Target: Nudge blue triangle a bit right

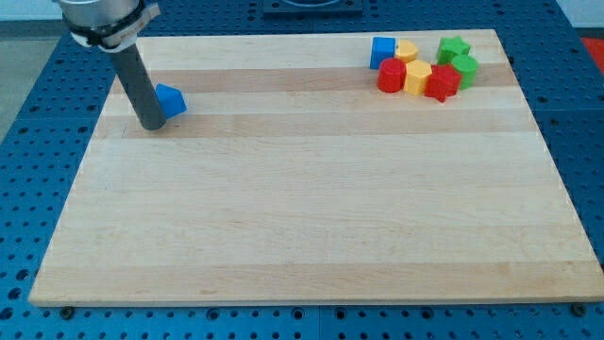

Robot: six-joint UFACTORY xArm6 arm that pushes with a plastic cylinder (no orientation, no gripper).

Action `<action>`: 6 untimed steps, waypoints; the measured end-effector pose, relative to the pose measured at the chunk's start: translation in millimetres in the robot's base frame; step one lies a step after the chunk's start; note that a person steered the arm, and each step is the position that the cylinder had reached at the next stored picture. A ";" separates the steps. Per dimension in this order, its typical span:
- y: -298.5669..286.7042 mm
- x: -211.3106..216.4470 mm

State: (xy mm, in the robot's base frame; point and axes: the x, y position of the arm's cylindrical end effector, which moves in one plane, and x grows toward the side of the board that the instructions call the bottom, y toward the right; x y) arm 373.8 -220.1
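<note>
Though fitted with no pincer, ends only in a bare dark rod, so nothing to clench, release or grasp. Planted with my tip (153, 126) on the desk (302, 217), far over at the view's left and near the view's top.

Blue triangle (171, 99) found just to the view's right of my tip and slightly toward the view's top, hard against the rod's side or within a hair of it; cannot tell for sure whether touching, with the triangle's left edge hidden behind the rod. No clear long axis to make out on so small a wedge.

Judged well set for the nudge: already on the triangle's left flank, the side to push from. Sits a touch low of the block's middle, though, so a straight rightward slide could probably clip the lower corner and turn the block. Likely worth shifting a shade toward the view's top first, then pushing briefly to the view's right.

Well apart, far to the right of my tip: a cluster of blue block (382, 51), yellow blocks (418, 77), red blocks (392, 76) and green blocks (453, 47).

No brand, label or readable writing anywhere.
</note>
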 end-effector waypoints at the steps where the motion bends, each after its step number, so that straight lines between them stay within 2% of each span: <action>1: -5.9 -0.1; 4: -47.8 -0.9; 6: -16.1 -15.0</action>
